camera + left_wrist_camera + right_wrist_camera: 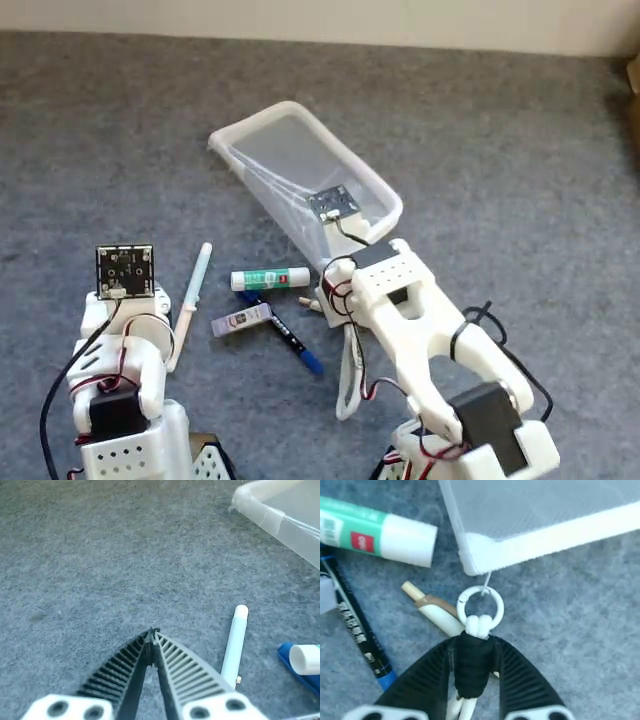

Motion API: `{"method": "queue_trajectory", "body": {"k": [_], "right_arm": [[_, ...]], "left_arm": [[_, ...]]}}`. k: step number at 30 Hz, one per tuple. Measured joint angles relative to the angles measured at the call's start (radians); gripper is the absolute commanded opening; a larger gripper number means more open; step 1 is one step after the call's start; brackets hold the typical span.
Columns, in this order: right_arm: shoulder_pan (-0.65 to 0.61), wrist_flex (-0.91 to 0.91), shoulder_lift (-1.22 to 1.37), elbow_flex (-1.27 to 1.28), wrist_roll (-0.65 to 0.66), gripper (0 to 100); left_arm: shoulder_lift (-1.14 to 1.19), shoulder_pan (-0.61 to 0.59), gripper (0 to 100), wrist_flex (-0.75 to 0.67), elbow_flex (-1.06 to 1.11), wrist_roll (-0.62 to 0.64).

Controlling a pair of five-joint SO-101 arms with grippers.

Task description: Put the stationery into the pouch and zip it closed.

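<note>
Pouch [300, 170] is lying on the mat [500, 120], apparently unzipped, its pull cord [471, 672] being pinched by the right gripper [473, 647]. Glue stick [270, 279], white pen [195, 280] and blue pen [292, 338] are lying nearby. Left gripper [151, 637] is hovering, pressed together.

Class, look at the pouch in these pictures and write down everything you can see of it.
The pouch is a flat, translucent white mesh case with solid white edging. It lies diagonally on the grey carpet and looks empty. At its near corner a thin loop carries a white ring, which is tied to a black-wrapped cord pull. The right tool is shut on that cord pull. The glue stick lies close by, not touching.
</note>
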Motion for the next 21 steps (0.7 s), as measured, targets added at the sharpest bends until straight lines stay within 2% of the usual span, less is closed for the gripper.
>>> {"method": "queue_trajectory", "body": {"k": [5, 18, 21], "right_arm": [[-0.002, 0.000, -0.173, 0.026, 0.057, 0.5], [-0.009, 0.002, -0.428, 0.032, 0.068, 0.5], [-0.043, 0.002, -0.451, 0.032, 0.068, 0.5]], "left_arm": [[0.006, 0.003, 1, 0.000, 0.000, 0.000], [0.006, 0.048, 1, 0.000, -0.023, 0.000], [0.006, 0.117, 8, 0.000, -0.037, 0.000]]}}
